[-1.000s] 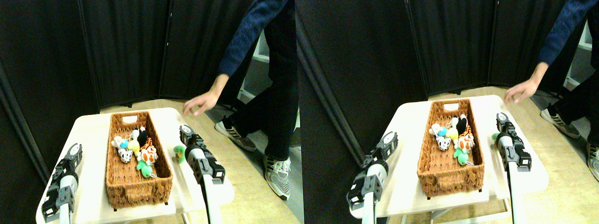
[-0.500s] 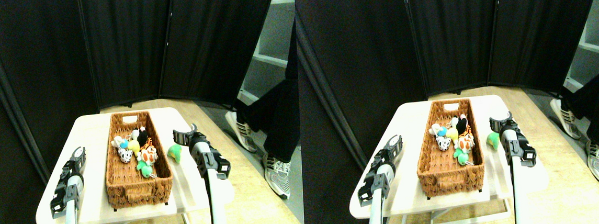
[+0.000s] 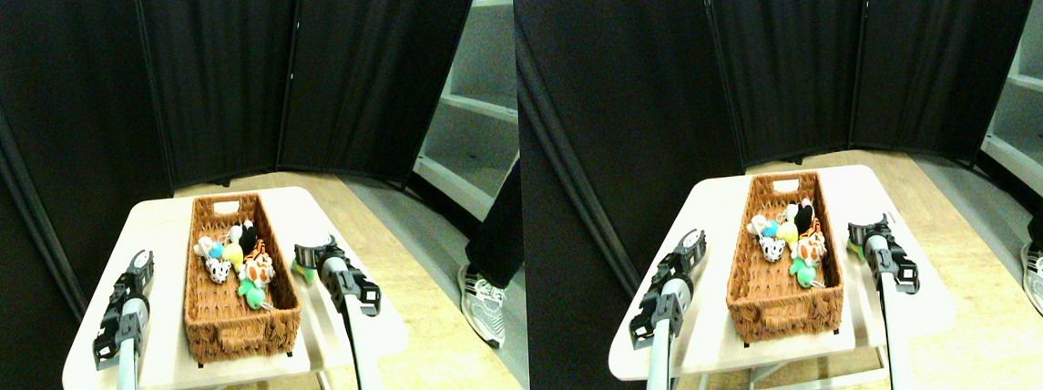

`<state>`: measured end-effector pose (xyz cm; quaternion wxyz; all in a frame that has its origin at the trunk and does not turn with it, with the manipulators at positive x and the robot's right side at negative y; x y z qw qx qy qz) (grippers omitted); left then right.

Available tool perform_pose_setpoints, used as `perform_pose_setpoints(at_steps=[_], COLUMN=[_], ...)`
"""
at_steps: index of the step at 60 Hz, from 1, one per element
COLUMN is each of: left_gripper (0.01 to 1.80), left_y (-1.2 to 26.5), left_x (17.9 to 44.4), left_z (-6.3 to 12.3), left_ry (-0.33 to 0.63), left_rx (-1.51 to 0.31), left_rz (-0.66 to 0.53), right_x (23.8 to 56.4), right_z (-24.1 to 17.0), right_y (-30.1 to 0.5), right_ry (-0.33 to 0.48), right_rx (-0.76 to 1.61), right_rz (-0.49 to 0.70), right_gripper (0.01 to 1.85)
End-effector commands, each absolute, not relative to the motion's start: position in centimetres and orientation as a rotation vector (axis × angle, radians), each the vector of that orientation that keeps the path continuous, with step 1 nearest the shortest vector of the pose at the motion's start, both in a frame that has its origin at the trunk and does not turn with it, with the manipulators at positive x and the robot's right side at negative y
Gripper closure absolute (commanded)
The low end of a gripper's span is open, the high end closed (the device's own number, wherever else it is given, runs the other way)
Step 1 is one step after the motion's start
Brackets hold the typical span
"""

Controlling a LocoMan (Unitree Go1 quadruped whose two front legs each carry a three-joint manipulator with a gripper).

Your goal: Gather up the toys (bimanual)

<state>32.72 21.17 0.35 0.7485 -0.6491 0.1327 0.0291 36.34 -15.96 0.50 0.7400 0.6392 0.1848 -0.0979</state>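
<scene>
Toys (image 3: 237,262) lie heaped in the middle of the long wicker basket (image 3: 237,328), which I take as my landmark; it stands lengthwise on the pale table (image 3: 158,231).

Stereo pair view. Within the basket I make out a white black-spotted toy (image 3: 218,272) toward its left wall, a yellow toy (image 3: 232,254) just behind that, an orange-black striped toy (image 3: 257,263) against its right wall, and a green toy (image 3: 252,296) nearest my end of the heap. One more green toy (image 3: 305,276) lies on the table just outside the basket's right wall, partly hidden by my right gripper (image 3: 310,254). That gripper hangs directly over the stray toy, beside the basket's right wall; its jaws stand apart and I see nothing held between them. My left gripper (image 3: 142,264) hovers over the table to the left of the basket, clear of its wall; I cannot tell how far its jaws are parted. Right of the basket, off the table, a person's leg and shoe (image 3: 482,297) stand on the floor.
</scene>
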Motion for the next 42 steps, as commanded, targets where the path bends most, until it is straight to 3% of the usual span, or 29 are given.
perform_pose_setpoints(at_steps=[1, 24, 42], left_gripper=[1.75, 1.74, 1.75], left_y=[20.8, 20.4, 19.5], left_x=[33.0, 33.2, 33.1], left_z=[1.4, 2.2, 2.9], left_ry=[0.260, 0.268, 0.268], left_rx=[-1.410, -1.413, -1.406], left_rz=[0.026, 0.003, 0.006], right_x=[36.7, 37.0, 36.3], right_z=[-0.1, -3.1, -4.3], right_y=[-15.5, -15.8, -15.5], right_ry=[0.420, 0.465, 0.457], right_rx=[1.410, 1.458, 1.492], right_rz=[-0.210, -0.343, -0.357], right_gripper=[1.13, 1.11, 1.39])
